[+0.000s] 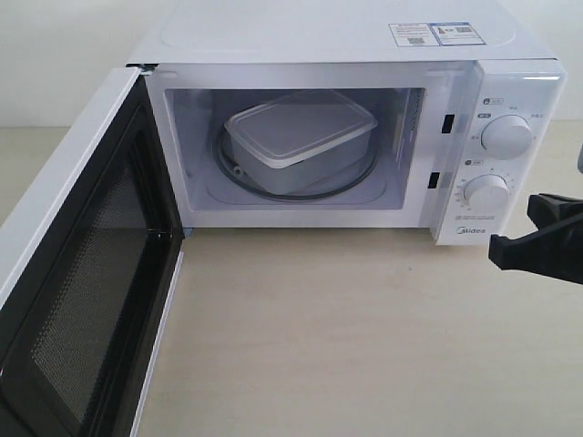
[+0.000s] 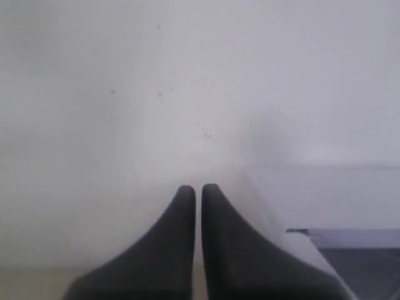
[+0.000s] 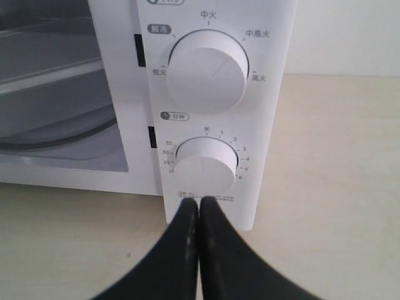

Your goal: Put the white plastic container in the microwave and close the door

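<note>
The white plastic container (image 1: 296, 137) rests lidded on the glass turntable (image 1: 351, 185) inside the microwave (image 1: 328, 36). The door (image 1: 82, 273) is swung wide open to the left, its black mesh inner face showing. My right gripper (image 1: 495, 250) hovers shut and empty at the right edge, in front of the control panel; in the right wrist view its tips (image 3: 199, 201) sit just below the lower dial (image 3: 205, 167). My left gripper (image 2: 198, 187) is shut with nothing in it, facing a plain white surface. It is out of the exterior view.
Two round dials (image 1: 506, 137) (image 1: 485, 193) sit on the microwave's right panel. Pale wooden tabletop (image 1: 346, 337) stretches in front of the oven. A grey-edged corner (image 2: 350, 244) shows beside the left fingers; I cannot tell what it belongs to.
</note>
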Action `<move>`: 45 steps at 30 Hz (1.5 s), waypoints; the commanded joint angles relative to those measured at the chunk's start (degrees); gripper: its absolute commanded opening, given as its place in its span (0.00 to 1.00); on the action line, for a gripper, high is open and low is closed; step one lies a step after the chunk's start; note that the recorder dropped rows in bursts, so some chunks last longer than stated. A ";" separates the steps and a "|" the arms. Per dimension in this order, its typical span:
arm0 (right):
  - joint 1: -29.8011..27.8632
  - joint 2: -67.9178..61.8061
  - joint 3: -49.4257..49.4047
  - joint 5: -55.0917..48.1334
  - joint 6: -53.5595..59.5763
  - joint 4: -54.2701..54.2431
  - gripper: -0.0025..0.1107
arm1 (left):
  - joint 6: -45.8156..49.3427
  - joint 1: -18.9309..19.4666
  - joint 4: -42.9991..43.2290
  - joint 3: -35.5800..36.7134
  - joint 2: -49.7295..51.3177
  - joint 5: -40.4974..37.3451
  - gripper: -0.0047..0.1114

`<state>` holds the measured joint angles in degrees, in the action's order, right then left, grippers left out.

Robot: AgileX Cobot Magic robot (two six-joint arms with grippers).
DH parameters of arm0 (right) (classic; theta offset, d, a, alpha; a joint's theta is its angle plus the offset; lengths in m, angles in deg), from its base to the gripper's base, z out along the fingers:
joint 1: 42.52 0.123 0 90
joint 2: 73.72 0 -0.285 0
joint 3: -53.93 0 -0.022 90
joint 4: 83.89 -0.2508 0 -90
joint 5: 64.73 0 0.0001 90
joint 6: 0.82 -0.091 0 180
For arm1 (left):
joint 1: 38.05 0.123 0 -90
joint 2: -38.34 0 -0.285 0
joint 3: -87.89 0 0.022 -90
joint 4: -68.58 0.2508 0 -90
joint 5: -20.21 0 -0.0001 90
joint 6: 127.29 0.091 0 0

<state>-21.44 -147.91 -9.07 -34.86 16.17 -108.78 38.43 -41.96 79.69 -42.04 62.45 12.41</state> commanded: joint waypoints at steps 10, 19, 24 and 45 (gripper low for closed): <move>-0.51 0.58 -0.23 -0.68 -0.14 0.25 0.02 | 32.72 0.26 -30.56 -26.92 22.64 -53.84 0.08; -0.51 0.58 -0.23 -1.57 -0.26 -0.50 0.02 | 32.61 0.26 -31.47 -28.06 36.23 -62.17 0.08; -0.51 0.58 -0.23 -0.58 -0.42 -4.22 0.02 | 35.65 -1.05 -36.34 -28.06 41.67 -62.17 0.08; -0.51 0.58 -0.23 10.75 -5.01 1.47 0.02 | 38.54 -22.64 -43.55 -33.13 61.20 -46.13 0.08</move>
<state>-21.44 -147.91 -9.07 -26.49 13.53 -109.42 76.50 -63.10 37.06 -72.99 121.72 -36.02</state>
